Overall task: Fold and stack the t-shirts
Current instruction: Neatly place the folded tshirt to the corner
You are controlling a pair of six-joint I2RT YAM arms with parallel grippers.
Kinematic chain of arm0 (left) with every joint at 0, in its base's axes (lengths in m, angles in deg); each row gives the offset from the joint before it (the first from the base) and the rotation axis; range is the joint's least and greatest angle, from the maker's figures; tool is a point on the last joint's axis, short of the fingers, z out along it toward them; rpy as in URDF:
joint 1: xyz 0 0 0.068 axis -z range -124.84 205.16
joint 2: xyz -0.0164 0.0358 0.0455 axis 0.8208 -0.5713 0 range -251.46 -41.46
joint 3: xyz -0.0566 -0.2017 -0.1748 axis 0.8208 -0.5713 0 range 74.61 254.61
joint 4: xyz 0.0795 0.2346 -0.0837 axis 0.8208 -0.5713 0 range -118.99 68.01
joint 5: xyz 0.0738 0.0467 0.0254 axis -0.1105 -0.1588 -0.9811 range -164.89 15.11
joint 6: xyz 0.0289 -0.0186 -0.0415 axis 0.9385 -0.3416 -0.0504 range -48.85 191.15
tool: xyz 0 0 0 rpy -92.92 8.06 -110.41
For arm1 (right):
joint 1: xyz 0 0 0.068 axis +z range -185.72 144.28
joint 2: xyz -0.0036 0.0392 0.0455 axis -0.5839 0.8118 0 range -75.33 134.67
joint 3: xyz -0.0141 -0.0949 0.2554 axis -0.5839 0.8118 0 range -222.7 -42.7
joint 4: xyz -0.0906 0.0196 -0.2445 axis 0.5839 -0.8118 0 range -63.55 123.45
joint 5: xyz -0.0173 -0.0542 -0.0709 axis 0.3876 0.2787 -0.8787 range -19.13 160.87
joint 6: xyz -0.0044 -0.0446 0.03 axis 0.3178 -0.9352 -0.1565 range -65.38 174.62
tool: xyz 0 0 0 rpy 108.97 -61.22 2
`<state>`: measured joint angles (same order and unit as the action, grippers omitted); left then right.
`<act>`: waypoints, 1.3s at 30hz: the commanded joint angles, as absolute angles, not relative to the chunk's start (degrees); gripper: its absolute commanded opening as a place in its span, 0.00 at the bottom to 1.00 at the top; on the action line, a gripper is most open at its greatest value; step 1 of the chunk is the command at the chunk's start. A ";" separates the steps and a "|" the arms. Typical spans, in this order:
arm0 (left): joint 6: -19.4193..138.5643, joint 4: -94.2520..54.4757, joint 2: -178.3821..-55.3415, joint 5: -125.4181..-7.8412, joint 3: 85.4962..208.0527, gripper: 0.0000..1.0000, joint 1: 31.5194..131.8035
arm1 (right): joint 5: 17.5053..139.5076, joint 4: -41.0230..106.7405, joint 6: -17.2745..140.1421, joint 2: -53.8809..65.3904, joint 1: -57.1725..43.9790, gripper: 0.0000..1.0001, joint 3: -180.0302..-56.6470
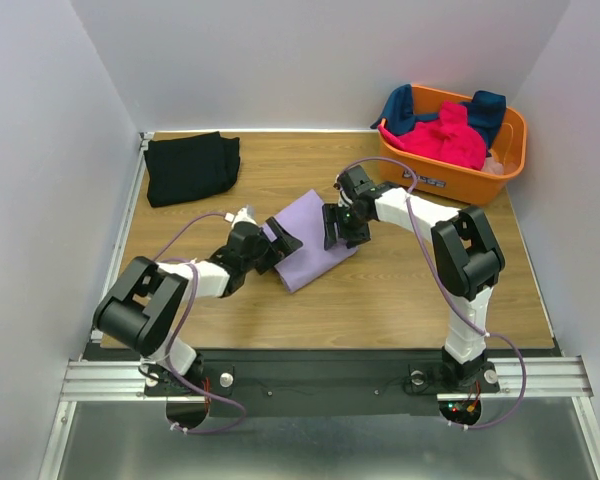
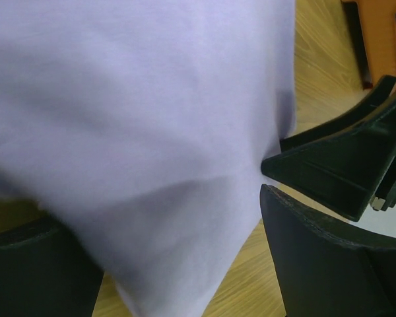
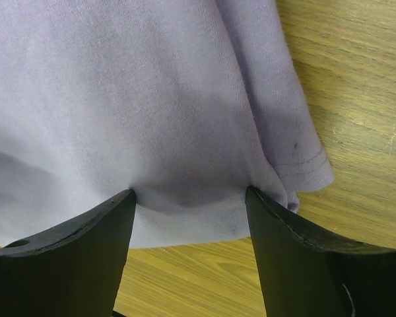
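The folded lavender t-shirt (image 1: 315,245) lies mid-table. My left gripper (image 1: 280,243) is at its left edge, jaws wide apart, with the lavender cloth (image 2: 138,119) lying between the fingers (image 2: 323,264). My right gripper (image 1: 338,228) is at the shirt's back right edge. It is open, and both fingertips (image 3: 119,205) press down on the cloth (image 3: 132,99) near a hemmed sleeve (image 3: 297,152). A folded black t-shirt (image 1: 190,167) lies at the back left. A hot-pink shirt (image 1: 440,137) and a dark teal one (image 1: 485,108) lie in the basket.
An orange plastic basket (image 1: 510,158) stands at the back right corner. White walls close in the wooden table (image 1: 430,310) on the left, back and right. In the left wrist view the right gripper's black finger (image 2: 343,168) is close by on the right.
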<state>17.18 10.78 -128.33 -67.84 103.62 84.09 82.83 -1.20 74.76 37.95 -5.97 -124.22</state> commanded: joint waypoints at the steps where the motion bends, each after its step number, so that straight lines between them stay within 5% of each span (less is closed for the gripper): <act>1: 18.24 6.31 -133.56 -66.81 105.63 0.98 87.15 | 81.94 -2.84 74.92 38.93 -4.87 0.74 -122.33; 7: 18.24 6.48 -137.43 -66.63 108.18 0.94 87.68 | 82.38 -2.76 75.71 38.40 -4.44 0.74 -121.89; 10: 18.59 5.61 -139.01 -67.07 110.28 0.80 88.03 | 82.38 -2.84 75.71 38.14 -4.17 0.73 -121.63; 15: 19.91 -0.61 -140.94 -70.66 114.14 0.35 88.03 | 82.29 -2.84 76.06 37.70 -4.08 0.73 -120.93; 17: 20.70 -2.56 -141.21 -71.72 115.21 0.00 87.95 | 82.38 -2.84 76.15 37.09 -4.08 0.73 -120.75; 26: 33.42 -13.18 -139.28 -75.24 123.55 0.00 84.26 | 82.12 -3.28 77.20 32.87 -4.08 0.77 -119.35; 39: 61.04 -36.84 -147.88 -68.65 158.26 0.00 72.66 | 80.80 -3.99 80.63 22.24 -4.08 0.84 -112.85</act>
